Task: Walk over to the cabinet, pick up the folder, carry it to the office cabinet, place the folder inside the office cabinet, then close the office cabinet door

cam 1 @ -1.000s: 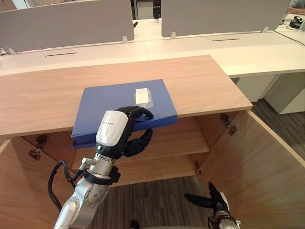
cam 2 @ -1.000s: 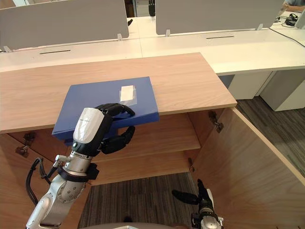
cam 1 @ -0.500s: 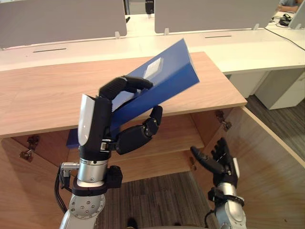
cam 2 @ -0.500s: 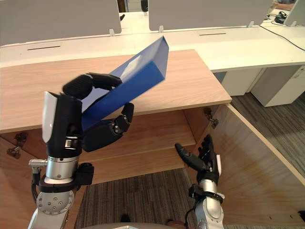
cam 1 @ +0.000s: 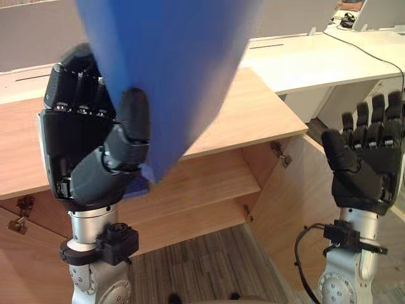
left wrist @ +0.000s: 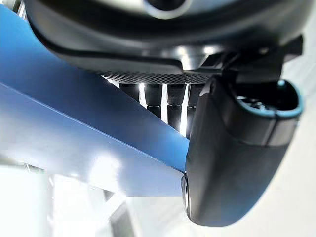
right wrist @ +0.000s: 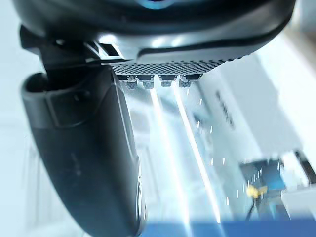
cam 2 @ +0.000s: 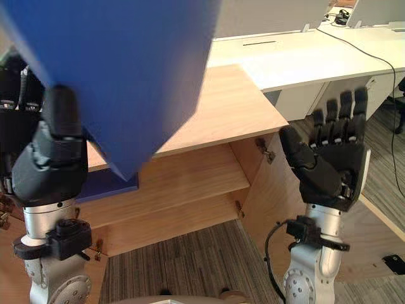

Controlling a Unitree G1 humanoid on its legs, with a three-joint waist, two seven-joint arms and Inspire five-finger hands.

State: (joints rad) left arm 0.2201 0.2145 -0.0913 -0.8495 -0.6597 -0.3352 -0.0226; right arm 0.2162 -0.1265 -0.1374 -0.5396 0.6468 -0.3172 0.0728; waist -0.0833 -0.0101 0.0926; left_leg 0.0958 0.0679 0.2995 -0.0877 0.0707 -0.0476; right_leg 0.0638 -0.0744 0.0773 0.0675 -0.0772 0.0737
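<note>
The dark left hand [cam 1: 88, 158] is clamped on the flat blue folder [cam 1: 171, 76]: thumb across its near face, fingers curled behind. The folder is held up close at 12 o'clock, its lower corner pointing to 6; its upper part is cut off and it hides much of the light wooden cabinet top [cam 1: 259, 107]. At 3 o'clock the dark right hand [cam 1: 364, 171] stands spread and empty, fingers straight up, before the swung-out wooden door [cam 1: 278, 202]. Between the hands, the inner wooden shelf [cam 1: 209, 187] and grey carpet [cam 1: 202, 272] lie free.
</note>
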